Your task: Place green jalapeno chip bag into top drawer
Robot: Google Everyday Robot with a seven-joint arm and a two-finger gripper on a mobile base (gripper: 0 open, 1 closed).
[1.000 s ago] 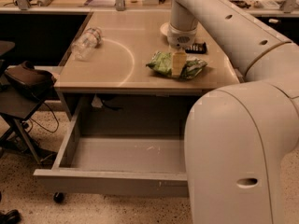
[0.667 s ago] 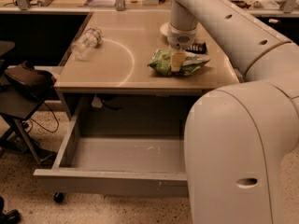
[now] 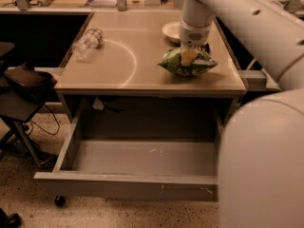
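The green jalapeno chip bag (image 3: 187, 64) sits near the front right of the beige table top (image 3: 118, 65), bunched up around my gripper. My gripper (image 3: 189, 56) comes down from above on the white arm and is shut on the middle of the bag. Whether the bag is just off the table or still resting on it I cannot tell. The top drawer (image 3: 126, 186) is pulled wide open below the table. Its grey inside (image 3: 147, 156) is bare except for a few small scraps.
A clear plastic bottle (image 3: 87, 42) lies on its side at the table's left. A white bowl (image 3: 172, 31) stands behind the bag. My white body (image 3: 261, 165) fills the lower right and covers the drawer's right end. A dark chair (image 3: 23, 82) stands at the left.
The bag has bunched up higher around the gripper and shifted slightly right. The view of the table and drawer has not shifted.
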